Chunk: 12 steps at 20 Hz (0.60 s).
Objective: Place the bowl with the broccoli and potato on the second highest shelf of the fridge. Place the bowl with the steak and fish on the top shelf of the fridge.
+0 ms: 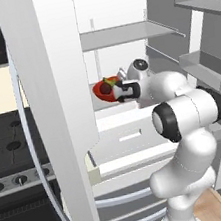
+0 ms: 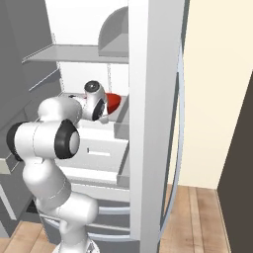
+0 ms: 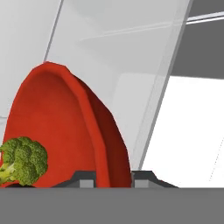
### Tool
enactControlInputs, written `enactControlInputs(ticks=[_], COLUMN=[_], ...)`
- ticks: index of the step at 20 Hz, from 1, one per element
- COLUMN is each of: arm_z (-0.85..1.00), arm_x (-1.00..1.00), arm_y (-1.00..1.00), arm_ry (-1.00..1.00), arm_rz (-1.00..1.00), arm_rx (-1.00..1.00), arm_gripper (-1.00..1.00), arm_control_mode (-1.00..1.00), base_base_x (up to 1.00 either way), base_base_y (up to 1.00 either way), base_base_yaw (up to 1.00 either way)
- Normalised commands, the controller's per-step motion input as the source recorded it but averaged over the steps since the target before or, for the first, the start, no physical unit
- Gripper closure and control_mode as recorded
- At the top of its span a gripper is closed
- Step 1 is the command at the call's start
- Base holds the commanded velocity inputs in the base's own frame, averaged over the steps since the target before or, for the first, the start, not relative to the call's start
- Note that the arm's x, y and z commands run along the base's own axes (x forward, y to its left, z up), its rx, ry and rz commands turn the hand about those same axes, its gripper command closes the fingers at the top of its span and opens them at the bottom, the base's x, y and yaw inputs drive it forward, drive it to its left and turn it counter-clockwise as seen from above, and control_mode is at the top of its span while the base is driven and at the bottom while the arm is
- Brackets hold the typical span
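Broccoli (image 3: 22, 159) sits inside the red bowl (image 3: 65, 131) you are carrying, and the tool (image 3: 113, 179) is narrowed onto that bowl's rim, one dark tip on each side of the wall, as the hand view shows.

Starting at the left of the left base view, the bowl hangs inside the open fridge (image 1: 54, 91), just right of the near white edge of the door. A dark round lump shows in it, likely the potato (image 1: 106, 89). You are pinching only a thin rim, so the loaded bowl could pivot in the tips and tip its contents if you swing or stop abruptly.

Moving right, the one pale board plainly visible (image 1: 125, 33) lies well above the bowl. I cannot tell from these pictures which level it is, nor see what lies directly under the bowl. Judge that before letting go: release at the wrong level and the task fails; release without support beneath and the bowl drops.

Further right, the arm's elbow stands close to the grey door bins (image 1: 207, 67). Reaching deeper could bring it against them and jolt the load.
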Motion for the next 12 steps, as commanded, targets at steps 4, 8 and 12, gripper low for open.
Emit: enactControlInputs(ticks=[4, 8, 12], arm_z=[-0.10, 0.29, 0.74], arm_x=[0.52, 0.00, -0.07], arm_y=[0.00, 0.05, 0.00], arm_ry=[-0.01, 0.03, 0.00], arm_rz=[-0.04, -0.01, 0.00], arm_rx=[0.00, 0.00, 0.00], arm_gripper=[-1.00, -1.00, -1.00], arm_control_mode=[-1.00, -1.00, -1.00], base_base_x=[0.00, 0.00, 0.00], base_base_y=[0.00, 0.00, 0.00], base_base_yaw=[0.00, 0.00, 0.00])
